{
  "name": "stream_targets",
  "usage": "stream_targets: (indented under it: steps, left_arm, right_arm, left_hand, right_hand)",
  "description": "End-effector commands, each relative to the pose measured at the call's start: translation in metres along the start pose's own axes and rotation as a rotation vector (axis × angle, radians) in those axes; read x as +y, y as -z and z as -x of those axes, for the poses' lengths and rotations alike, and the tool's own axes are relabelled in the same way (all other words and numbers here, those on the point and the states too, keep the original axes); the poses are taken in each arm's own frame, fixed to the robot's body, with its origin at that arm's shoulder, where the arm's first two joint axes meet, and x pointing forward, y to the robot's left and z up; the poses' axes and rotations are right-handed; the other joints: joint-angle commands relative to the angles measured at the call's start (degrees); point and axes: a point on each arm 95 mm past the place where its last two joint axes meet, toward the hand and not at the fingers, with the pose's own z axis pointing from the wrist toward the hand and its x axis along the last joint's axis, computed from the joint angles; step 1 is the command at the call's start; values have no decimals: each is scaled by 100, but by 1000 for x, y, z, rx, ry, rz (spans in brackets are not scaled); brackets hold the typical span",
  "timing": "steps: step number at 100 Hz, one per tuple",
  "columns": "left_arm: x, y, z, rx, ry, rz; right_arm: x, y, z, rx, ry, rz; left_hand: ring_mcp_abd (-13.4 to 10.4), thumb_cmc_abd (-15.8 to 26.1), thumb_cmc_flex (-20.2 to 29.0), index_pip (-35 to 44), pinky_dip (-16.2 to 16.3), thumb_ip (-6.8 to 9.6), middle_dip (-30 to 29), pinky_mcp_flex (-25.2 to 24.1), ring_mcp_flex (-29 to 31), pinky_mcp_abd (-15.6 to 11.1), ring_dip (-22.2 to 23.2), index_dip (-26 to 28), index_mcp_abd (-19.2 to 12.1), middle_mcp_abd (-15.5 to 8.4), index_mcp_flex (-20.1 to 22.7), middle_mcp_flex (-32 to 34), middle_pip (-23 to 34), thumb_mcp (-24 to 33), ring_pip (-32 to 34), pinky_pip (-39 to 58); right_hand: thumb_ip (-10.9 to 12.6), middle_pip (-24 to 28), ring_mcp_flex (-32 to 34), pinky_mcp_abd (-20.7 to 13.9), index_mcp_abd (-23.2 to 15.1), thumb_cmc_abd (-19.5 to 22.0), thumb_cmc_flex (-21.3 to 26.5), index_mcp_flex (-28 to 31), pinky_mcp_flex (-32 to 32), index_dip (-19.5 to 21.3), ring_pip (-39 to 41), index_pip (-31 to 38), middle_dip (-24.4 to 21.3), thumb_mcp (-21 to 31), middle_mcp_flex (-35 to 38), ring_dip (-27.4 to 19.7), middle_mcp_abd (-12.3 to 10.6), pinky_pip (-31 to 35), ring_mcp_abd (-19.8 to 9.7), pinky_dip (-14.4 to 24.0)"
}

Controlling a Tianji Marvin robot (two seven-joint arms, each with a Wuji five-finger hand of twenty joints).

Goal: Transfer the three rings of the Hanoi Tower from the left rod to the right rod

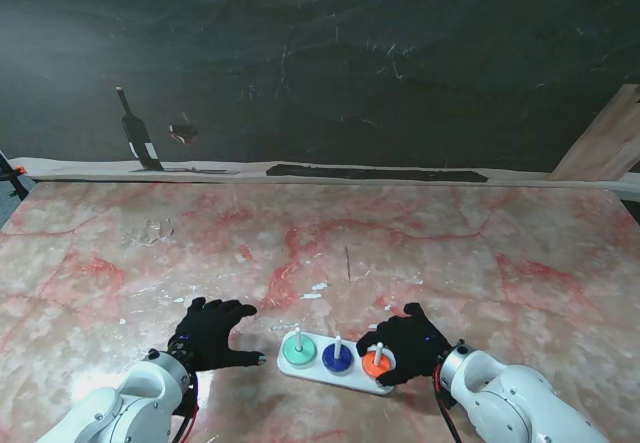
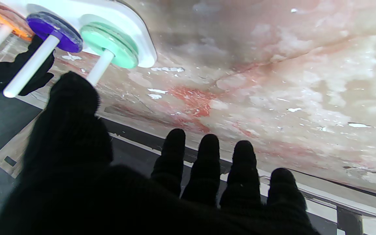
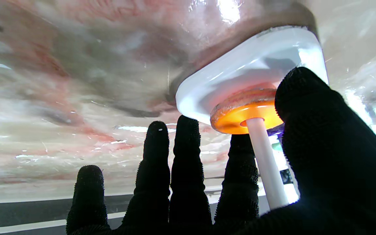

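The right hand point(image 1: 410, 345) arches over the orange ring point(image 1: 376, 363), fingers spread; contact is unclear. The left hand point(image 1: 212, 331) hovers splayed, holding nothing.

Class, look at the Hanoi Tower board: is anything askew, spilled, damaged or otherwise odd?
Nothing is tipped or broken. The white base lies flat, with the green ring, blue ring and orange ring seated one per rod. Only small white flecks dot the marble table.

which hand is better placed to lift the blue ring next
Probably the right hand: it sits at the orange ring, right beside the blue ring. The left hand hovers open above the table left of the green ring, farther off.
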Motion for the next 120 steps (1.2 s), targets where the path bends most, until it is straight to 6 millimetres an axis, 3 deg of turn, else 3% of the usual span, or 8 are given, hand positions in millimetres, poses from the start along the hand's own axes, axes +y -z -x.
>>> stream_targets:
  steps: [1,22,47,83,120]
  left_arm:
    - [1,0,0,0,-1,8]
    - [1,0,0,-4,-2,8]
    - [1,0,0,-7,-2,14]
    - [2,-1,0,-7,-3,31]
    - [2,-2,0,-11,-5,28]
  right_arm:
    - [-9,1,-2,7,6,-28]
    - [-8,1,-2,14,15,-28]
    - [-8,4,-3,10,20,-19]
    - [-10,4,-3,30,43,-35]
    - [-14,2,-1,23,55,22]
  left_hand:
    - [-9,-70,18,-78,47,184,-47,-27,138,69,32,25,-32,43,98,38,-79,-104,47,-1]
    - [-8,-57,30,-81,54,184,-45,-26,138,68,35,26,-24,37,99,33,-80,-104,50,0]
    - [-7,-48,42,-89,60,182,-45,-26,137,67,37,25,-22,38,94,27,-81,-111,52,1]
    - [-3,-51,48,-105,65,188,-45,-26,141,64,39,23,-42,34,77,23,-87,-123,54,-2]
    - [5,-48,51,-89,108,194,-25,-24,176,50,76,41,-59,35,86,59,-56,-127,109,33]
  right_hand:
    - [651,-165,-194,117,74,754,214,-218,-89,-215,-193,-201,-344,320,-60,-102,-695,5,34,-134]
    - [632,-789,-531,126,218,726,86,-509,-119,-545,-569,-579,-851,127,-679,-288,-547,-133,115,-123]
    - [567,-991,-771,125,527,583,-314,-835,-149,-649,-701,-744,-1002,-12,-1240,-351,-406,-279,134,-130]
    - [523,-787,-881,180,652,31,-684,-1067,-153,-745,-596,-916,-895,420,-1582,-306,-372,-459,100,-11]
    - [544,-145,-442,175,602,315,-225,-603,-105,-710,-31,-640,-454,347,-863,-26,-518,-246,-19,174]
